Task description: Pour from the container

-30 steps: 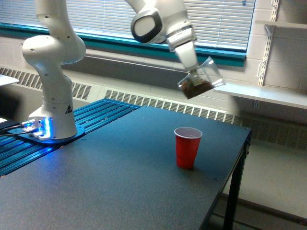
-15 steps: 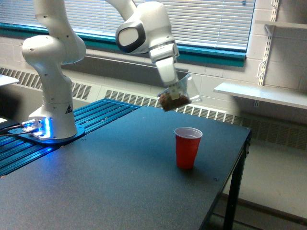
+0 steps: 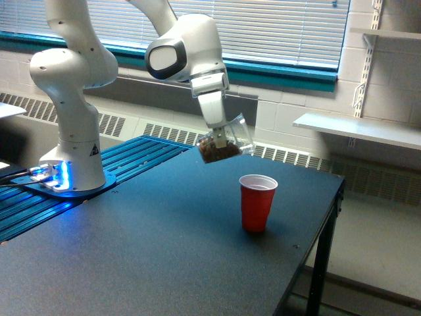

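Note:
The clear container (image 3: 227, 141) hangs in the air, tilted with its mouth toward the exterior view's right, and brown bits lie in its lower end. My gripper (image 3: 218, 135) is shut on it; the fingers are well clear of the red cup. An opaque red cup (image 3: 257, 202) stands upright on the dark table (image 3: 164, 250), below the container and toward the exterior view's right. The container's mouth is left of the red cup's rim and well above it. Nothing is falling from it.
The arm's white base (image 3: 72, 164) stands on a blue ribbed plate (image 3: 131, 158) at the exterior view's left. The table's right edge (image 3: 329, 217) lies close beyond the red cup. A white shelf (image 3: 358, 128) sticks out from the wall at the right.
My gripper has carried the container down and toward the exterior view's left, from high right of the red cup to a lower spot left of it. The red cup has stayed put.

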`<control>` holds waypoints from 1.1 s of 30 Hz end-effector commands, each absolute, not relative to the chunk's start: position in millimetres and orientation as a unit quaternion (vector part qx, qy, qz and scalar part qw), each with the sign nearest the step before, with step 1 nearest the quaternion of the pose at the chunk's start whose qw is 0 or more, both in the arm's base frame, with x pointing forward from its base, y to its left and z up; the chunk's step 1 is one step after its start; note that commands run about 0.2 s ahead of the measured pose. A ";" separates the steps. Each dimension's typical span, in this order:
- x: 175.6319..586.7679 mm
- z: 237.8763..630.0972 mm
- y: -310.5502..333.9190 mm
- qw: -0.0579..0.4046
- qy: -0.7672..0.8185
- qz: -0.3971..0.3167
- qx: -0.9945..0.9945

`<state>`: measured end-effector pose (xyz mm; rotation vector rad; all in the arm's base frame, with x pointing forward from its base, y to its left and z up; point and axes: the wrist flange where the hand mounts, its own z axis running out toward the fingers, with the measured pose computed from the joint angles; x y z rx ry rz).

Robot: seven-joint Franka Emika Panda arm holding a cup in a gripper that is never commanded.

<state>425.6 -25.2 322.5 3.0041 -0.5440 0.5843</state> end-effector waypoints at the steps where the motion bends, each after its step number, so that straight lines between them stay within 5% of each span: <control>1: 422.6 320.3 -27.8 0.029 -0.178 0.187 0.966; 33: 431.6 297.2 -2.3 0.093 -0.131 0.164 0.973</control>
